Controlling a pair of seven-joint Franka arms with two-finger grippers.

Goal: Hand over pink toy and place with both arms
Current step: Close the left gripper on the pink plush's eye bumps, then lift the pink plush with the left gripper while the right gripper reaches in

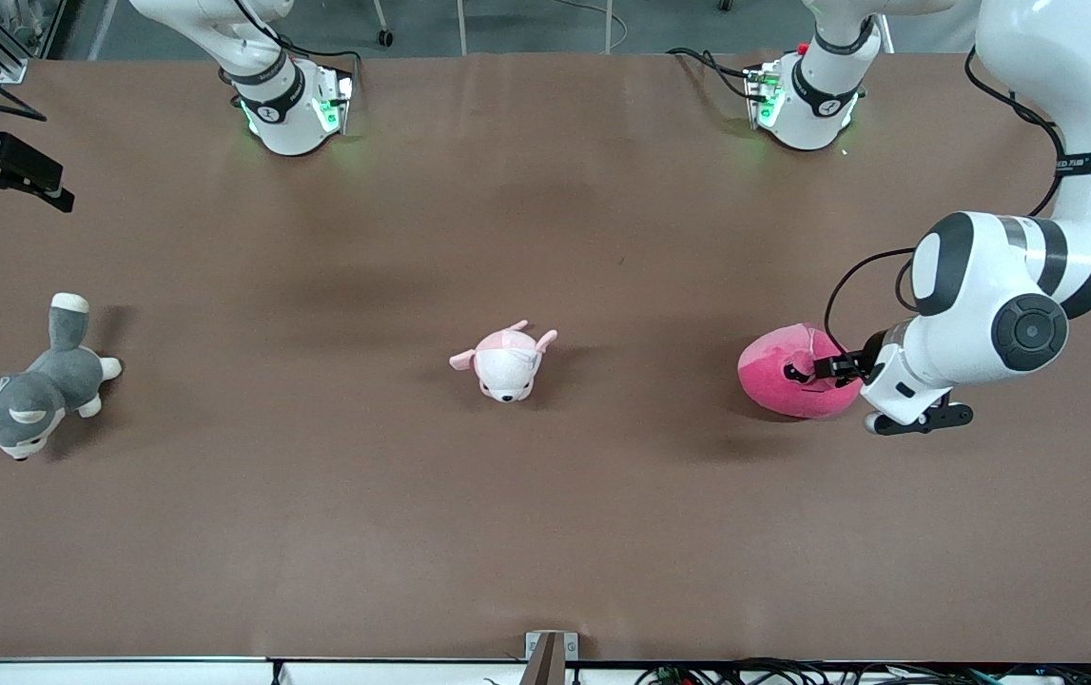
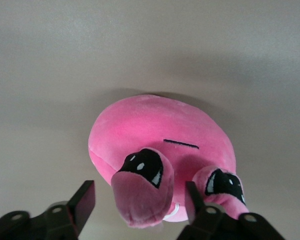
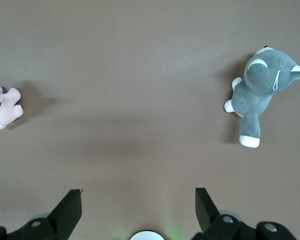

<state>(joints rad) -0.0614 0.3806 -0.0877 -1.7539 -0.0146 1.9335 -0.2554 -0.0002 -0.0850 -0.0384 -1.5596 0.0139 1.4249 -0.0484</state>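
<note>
Front view: pink toy (image 1: pixel 797 385) resting on table (image 1: pixel 545 533) toward left arm's end, level with pale pink puppy plush (image 1: pixel 505 363) at mid-table and well apart from it; grey husky plush (image 1: pixel 27 395) at right arm's end. Left gripper (image 1: pixel 813 369) down at the toy, reaching in from above. Risks noted: grip set on a protruding eye stalk only, not the body, so soft plush likely to compress and slip out on lifting, or to swing and hang tilted, making the handover grasp awkward for the other arm; closing off-centre could push the toy sideways instead of pinching it. Left wrist view: left gripper (image 2: pixel 140 200) fingers (image 2: pixel 82 200) spread wide, one eye stalk (image 2: pixel 142 187) between them, second eye (image 2: pixel 221 187) just outside one finger and apparently touching it; no squeeze visible yet, nothing held. Right wrist view: right gripper (image 3: pixel 139 207) fingers spread apart, empty, high over bare table near its own base; right arm waiting.
</note>
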